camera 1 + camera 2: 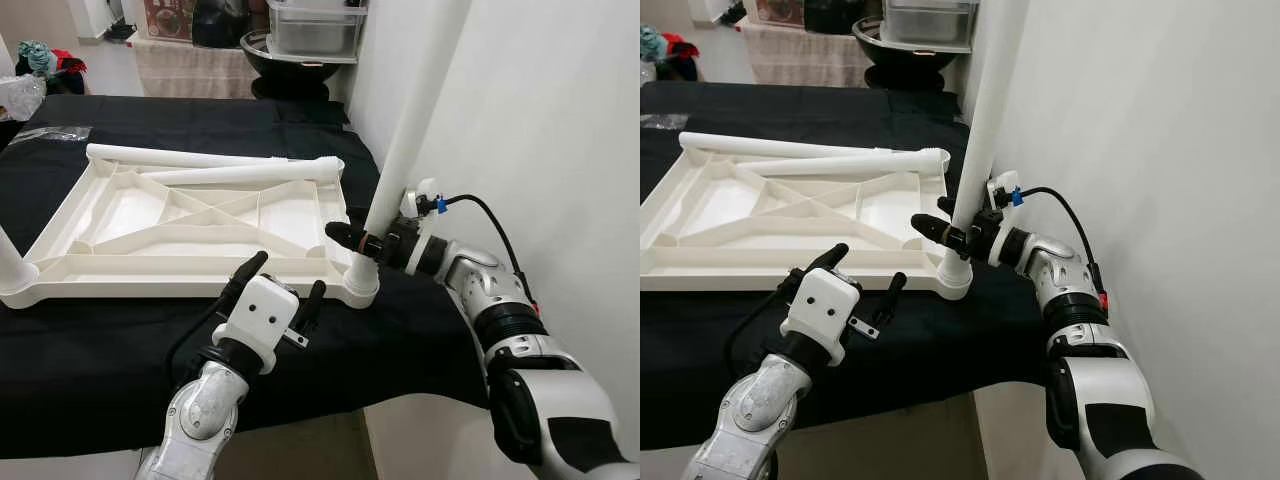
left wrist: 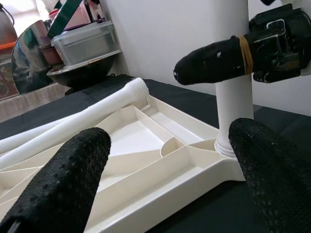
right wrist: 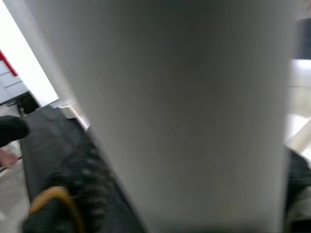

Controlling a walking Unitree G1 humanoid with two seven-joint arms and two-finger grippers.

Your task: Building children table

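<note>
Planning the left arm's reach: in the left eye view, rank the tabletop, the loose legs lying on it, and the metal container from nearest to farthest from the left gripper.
1. Tabletop: upside down, its near edge just ahead of the left gripper.
2. Loose legs: lying along the tabletop's far side.
3. Metal container: beyond the black cloth, at the back.

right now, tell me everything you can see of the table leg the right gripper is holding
The upright leg is a long, smooth white tube that looks like plastic, leaning slightly as it rises out of frame. Its foot sits in the round socket at the near right corner of the upturned white tabletop on the black cloth. The right gripper clamps it low down, just above the socket. The wall is close behind it.
</note>
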